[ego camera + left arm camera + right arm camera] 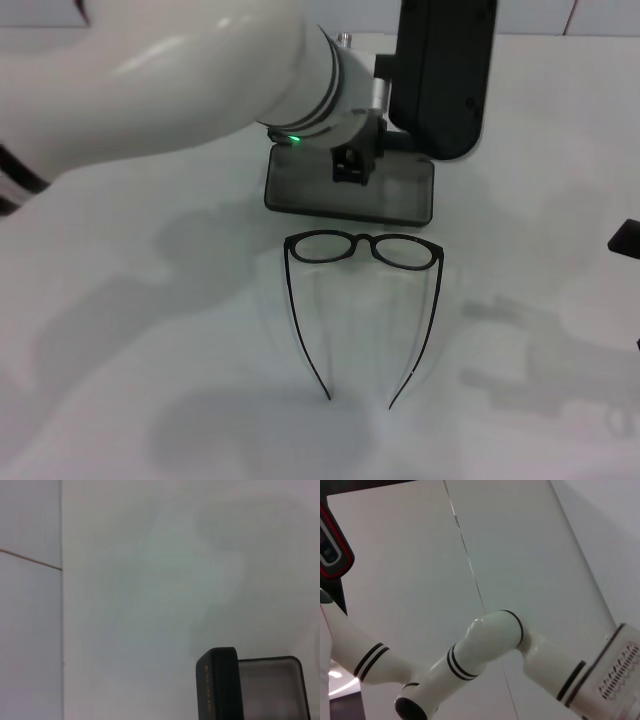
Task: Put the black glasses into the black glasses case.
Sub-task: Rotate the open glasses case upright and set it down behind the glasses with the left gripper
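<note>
Black glasses (362,250) are laid unfolded just in front of the open black glasses case (350,190); left gripper (352,160) is poised over the case, jaw state indiscernible.

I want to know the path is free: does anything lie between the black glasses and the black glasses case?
No. The head view shows only bare white table between the black glasses and the open black glasses case.
</note>
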Controlling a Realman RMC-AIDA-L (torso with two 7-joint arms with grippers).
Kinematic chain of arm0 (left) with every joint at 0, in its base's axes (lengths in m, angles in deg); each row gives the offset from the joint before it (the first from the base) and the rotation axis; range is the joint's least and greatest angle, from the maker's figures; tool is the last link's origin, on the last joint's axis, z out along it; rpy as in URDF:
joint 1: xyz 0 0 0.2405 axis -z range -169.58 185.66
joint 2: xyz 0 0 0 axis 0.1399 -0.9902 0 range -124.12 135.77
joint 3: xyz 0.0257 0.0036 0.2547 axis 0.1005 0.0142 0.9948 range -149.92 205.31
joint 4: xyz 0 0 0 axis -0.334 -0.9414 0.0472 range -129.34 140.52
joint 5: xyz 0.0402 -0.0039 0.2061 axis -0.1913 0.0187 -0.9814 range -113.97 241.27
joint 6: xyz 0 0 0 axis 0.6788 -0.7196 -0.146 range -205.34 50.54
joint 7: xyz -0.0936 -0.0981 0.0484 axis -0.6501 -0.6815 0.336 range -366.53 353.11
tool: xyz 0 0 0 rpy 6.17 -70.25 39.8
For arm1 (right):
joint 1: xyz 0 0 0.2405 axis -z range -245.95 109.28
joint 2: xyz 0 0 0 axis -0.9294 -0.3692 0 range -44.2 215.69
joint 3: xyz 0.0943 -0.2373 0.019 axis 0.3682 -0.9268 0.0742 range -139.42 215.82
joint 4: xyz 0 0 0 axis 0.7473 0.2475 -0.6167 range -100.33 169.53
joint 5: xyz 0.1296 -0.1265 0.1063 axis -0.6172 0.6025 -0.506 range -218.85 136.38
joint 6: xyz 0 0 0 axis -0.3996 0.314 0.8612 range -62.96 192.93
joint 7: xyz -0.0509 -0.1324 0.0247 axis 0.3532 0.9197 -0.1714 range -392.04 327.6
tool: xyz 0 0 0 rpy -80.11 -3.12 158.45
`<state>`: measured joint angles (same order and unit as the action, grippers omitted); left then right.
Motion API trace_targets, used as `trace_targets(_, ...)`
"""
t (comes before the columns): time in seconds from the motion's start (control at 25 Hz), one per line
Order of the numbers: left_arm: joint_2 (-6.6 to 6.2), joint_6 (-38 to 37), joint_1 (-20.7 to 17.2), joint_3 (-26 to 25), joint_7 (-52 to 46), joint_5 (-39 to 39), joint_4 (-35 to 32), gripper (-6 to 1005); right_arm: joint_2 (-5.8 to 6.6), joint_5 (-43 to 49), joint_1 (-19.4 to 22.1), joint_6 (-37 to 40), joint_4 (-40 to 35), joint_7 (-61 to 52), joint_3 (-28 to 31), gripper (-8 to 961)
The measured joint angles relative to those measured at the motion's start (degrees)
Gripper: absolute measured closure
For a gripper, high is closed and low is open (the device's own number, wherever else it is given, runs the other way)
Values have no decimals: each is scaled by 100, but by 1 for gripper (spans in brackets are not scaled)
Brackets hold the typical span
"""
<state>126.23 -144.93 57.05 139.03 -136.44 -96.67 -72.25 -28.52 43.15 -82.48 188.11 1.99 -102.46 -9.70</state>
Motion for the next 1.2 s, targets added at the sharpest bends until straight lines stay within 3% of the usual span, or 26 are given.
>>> trace_targets(0.8,9,264,188,19,-124,327,724,747,37,-62,2,-8,141,142,113,203)
trace_targets(1.2,-7,468,164,11,-170,343,705,709,36,-60,1,-8,176,146,105,211)
